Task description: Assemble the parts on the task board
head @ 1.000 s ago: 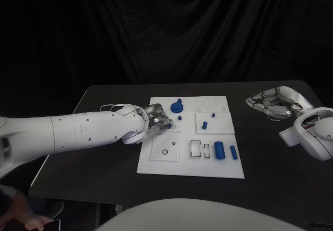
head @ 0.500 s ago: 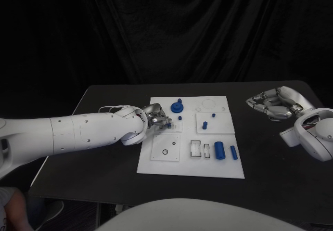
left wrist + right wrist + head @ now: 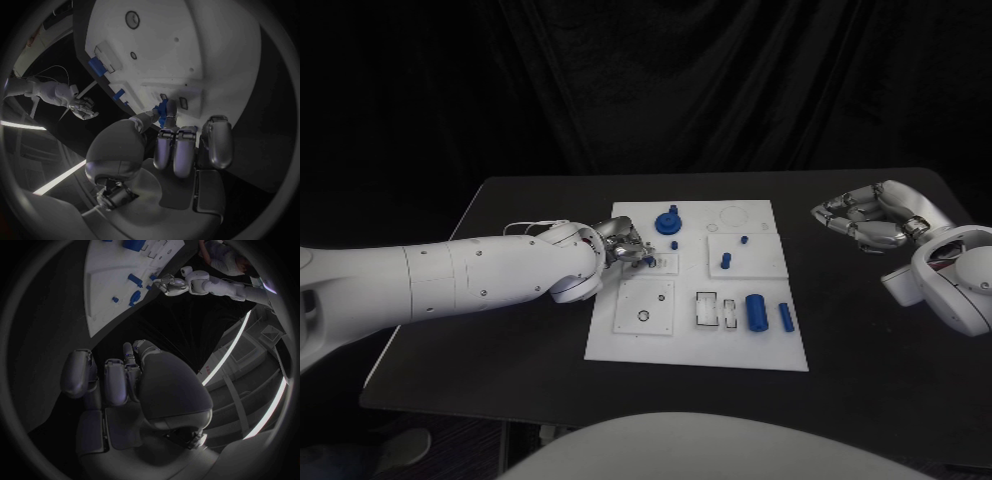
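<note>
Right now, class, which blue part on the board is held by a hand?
The small part pinched in the left hand's fingers; the other blue parts rest untouched.

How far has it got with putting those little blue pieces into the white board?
Partly done, it seems. A few blue pieces already stand upright near the task board's far edge, such as the round knob and a small peg. The left hand is pinching a small blue part right at the board. A blue cylinder and a slimmer blue bar lie loose near the front. The right hand hangs off to the side, fingers curled.
</note>
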Available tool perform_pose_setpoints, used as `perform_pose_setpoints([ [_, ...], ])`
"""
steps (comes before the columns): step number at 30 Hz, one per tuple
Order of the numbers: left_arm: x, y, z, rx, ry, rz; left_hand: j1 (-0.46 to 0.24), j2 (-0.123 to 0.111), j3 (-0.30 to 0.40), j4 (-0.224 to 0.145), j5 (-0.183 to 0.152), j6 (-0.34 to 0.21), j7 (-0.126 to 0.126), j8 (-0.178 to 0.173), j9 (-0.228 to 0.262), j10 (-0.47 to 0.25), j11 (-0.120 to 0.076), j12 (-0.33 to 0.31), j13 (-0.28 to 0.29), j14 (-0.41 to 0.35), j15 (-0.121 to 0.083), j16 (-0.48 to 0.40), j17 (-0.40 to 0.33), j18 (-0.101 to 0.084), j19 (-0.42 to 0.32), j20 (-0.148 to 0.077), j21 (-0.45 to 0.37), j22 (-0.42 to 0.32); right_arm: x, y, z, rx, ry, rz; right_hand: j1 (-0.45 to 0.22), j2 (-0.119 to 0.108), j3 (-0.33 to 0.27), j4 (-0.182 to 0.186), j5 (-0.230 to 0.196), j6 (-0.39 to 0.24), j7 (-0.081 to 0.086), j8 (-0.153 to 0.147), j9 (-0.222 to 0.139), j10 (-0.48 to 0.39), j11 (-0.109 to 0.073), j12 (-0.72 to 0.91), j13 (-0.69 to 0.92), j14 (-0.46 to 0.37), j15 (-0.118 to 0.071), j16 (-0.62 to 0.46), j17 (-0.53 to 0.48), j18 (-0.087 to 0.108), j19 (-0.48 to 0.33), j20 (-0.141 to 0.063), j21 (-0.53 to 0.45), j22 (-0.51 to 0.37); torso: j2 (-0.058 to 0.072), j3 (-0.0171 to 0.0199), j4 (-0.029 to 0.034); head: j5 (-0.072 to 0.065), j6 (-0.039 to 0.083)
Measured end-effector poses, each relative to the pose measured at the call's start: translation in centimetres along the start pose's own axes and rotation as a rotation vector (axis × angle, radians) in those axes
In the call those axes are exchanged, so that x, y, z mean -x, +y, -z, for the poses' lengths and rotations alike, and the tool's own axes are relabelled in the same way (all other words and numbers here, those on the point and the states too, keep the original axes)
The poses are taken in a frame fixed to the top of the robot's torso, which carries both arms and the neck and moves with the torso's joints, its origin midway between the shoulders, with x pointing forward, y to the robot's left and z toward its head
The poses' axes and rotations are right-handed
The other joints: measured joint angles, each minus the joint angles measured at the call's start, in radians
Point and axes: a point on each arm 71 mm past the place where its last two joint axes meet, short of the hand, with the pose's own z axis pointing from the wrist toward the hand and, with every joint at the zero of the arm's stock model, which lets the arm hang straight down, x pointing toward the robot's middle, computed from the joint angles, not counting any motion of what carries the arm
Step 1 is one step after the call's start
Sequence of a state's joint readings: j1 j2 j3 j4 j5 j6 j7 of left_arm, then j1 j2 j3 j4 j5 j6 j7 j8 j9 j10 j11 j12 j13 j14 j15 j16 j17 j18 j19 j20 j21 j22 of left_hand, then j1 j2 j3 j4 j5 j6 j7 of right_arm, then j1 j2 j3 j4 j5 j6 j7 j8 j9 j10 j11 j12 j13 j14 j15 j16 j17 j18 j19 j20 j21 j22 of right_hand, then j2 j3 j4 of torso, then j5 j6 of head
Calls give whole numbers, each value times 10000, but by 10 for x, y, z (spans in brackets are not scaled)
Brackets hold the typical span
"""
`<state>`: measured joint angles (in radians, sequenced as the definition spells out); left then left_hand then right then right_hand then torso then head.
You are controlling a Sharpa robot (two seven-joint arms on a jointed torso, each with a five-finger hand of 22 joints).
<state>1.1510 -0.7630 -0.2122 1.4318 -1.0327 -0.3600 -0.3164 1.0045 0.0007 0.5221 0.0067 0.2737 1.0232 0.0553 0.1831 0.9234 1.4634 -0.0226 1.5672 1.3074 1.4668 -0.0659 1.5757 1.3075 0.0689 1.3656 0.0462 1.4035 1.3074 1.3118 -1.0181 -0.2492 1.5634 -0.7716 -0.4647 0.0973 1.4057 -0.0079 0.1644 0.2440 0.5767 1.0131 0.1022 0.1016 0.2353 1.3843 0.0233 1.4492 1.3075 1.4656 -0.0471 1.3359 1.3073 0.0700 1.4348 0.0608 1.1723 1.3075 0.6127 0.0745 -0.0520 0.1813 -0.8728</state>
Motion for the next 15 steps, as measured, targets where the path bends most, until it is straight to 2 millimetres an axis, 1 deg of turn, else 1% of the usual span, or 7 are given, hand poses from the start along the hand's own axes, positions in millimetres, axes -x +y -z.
perform_pose_setpoints([
  [4,-1,0,0,20,48,-16,-38,38,-270,270,-274,-54,-55,-100,-33,0,0,0,0,0,0,0,0,0,-38,38,-38,0,0,0,0,-5,0,1,0,0,0,0,0,0,0,0,0,0,0,0,0,0,0,0,0,0,0,0,0,0,-3,0,0,-15,0],
  [8,-1,-1,-1,10,103,-31,-38,39,-404,404,-314,-10,-17,-118,-52,0,0,0,0,0,0,0,0,0,-38,38,-76,0,0,0,0,-10,1,2,0,0,0,0,0,0,0,0,0,0,0,0,0,0,0,0,0,0,0,0,0,0,-1,1,0,-13,0],
  [10,-1,-1,-1,5,125,-37,-76,0,-478,477,-377,-8,-19,-132,-55,15,15,0,0,0,0,0,0,0,-38,38,-75,0,0,0,0,-9,5,1,0,0,0,0,0,0,0,0,7,0,0,0,0,0,0,0,0,1,0,0,0,-1,-1,2,-1,-10,0],
  [15,-2,-1,-1,-10,196,-57,-76,0,-668,668,-470,9,-36,-207,-84,33,33,0,0,0,0,0,0,0,-38,38,-75,0,0,0,0,-17,11,4,0,0,0,0,-1,0,0,0,10,0,0,0,0,0,0,0,0,0,0,0,0,-1,6,4,-8,9,0],
])
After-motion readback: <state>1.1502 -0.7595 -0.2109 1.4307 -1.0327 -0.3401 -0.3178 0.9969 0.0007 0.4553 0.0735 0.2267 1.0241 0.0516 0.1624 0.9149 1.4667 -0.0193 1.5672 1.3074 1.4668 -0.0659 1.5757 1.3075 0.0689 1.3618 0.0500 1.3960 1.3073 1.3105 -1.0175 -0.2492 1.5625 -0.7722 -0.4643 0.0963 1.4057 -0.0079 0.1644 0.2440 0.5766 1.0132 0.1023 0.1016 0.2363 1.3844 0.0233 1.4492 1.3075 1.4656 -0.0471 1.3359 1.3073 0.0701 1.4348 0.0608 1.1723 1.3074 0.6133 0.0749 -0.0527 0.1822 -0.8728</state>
